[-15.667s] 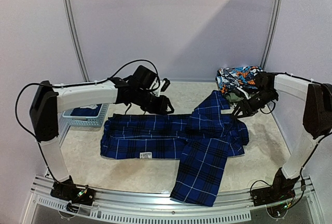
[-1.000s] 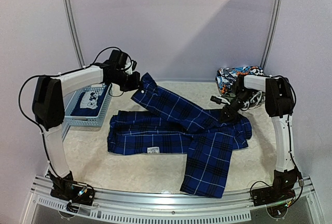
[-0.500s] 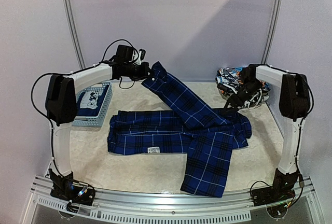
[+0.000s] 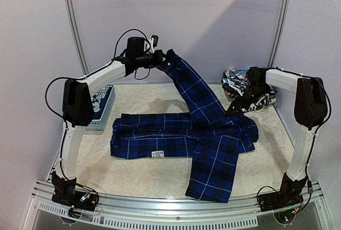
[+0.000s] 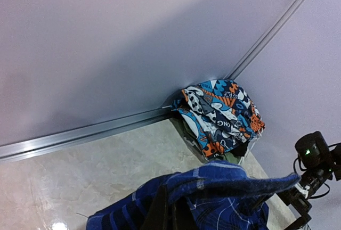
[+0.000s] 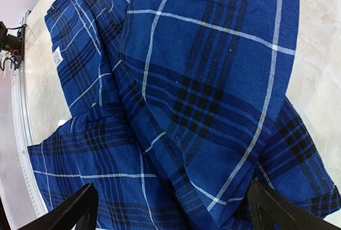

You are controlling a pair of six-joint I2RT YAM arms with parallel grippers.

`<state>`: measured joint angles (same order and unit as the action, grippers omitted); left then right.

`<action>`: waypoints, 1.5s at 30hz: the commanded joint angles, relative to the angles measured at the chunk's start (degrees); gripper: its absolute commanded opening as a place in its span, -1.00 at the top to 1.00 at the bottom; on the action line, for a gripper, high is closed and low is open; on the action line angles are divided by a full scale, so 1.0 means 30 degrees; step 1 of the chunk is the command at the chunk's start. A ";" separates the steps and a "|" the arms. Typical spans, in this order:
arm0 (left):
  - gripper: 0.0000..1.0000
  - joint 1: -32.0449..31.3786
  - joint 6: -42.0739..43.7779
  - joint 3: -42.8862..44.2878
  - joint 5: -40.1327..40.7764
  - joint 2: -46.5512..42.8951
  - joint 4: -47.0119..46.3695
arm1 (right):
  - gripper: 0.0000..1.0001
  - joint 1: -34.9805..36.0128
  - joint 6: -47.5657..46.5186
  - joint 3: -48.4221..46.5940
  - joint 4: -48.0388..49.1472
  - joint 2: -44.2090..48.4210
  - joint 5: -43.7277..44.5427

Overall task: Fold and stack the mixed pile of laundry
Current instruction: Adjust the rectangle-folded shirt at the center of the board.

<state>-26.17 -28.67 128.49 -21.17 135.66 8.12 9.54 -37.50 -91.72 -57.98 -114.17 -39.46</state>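
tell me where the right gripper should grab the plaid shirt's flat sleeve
Probably at its cuff end, from above: the sleeve lies flat and uncovered, sticking out from the shirt, while the left gripper holds the other sleeve aloft.

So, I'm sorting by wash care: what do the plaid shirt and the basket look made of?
The shirt looks like soft woven cloth, maybe cotton flannel: it is matte, and it drapes and creases where lifted. The basket looks like rigid light-blue plastic, with moulded slots in its walls.
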 commanded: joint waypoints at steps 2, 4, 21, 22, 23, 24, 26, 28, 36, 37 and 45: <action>1.00 -0.0387 -0.0743 0.1830 0.0278 0.0725 -0.1445 | -0.98 0.0042 0.0645 0.0249 0.0654 -0.0068 0.0231; 1.00 -0.0409 -0.1096 0.2195 -0.0116 0.0953 -0.1428 | -0.98 0.0037 0.0864 0.0280 0.0799 -0.0082 0.0508; 1.00 -0.3662 0.4920 0.1977 -0.5736 -0.1616 0.2342 | -0.98 -0.1209 0.0354 -0.0187 -0.0672 0.2880 -0.0293; 1.00 -0.3935 0.5830 0.1620 -0.6053 -0.2081 0.3276 | -0.98 -0.1418 0.0256 -0.0180 -0.0838 0.3110 -0.0379; 1.00 -0.4196 0.6819 0.1227 -0.6342 -0.2568 0.3999 | -0.98 -0.1631 0.0136 -0.0161 -0.0945 0.3370 -0.0432; 1.00 -0.4485 0.7734 0.0801 -0.6634 -0.3141 0.4540 | -0.98 -0.1800 0.0044 -0.0181 -0.1014 0.3450 -0.0442; 0.98 -0.4992 0.9650 -0.0415 -0.7472 -0.4416 0.5540 | -0.98 -0.2071 -0.0047 -0.0187 -0.1108 0.3491 -0.0406; 0.95 -0.5424 1.1797 -0.2064 -0.8079 -0.5979 0.6417 | -0.98 -0.2123 -0.0249 -0.0188 -0.1199 0.3180 -0.0305; 1.00 -0.5807 1.3365 -1.0633 -0.9070 -1.2293 0.5372 | -0.98 -0.2033 -0.0484 -0.0105 -0.0971 0.1928 -0.0781; 1.00 -0.5807 1.3243 -1.1181 -0.9235 -1.2546 0.5466 | -0.97 -0.1989 -0.0481 -0.0214 -0.1039 0.1504 -0.0640; 1.00 -0.6700 1.2344 -1.3324 -0.9810 -1.2593 0.6390 | -0.98 -0.1239 -0.1158 -0.0546 -0.1923 -0.0688 0.0559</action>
<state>-44.23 8.32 90.43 -49.54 97.21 24.40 4.60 -39.27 -92.36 -61.25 -113.97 -39.46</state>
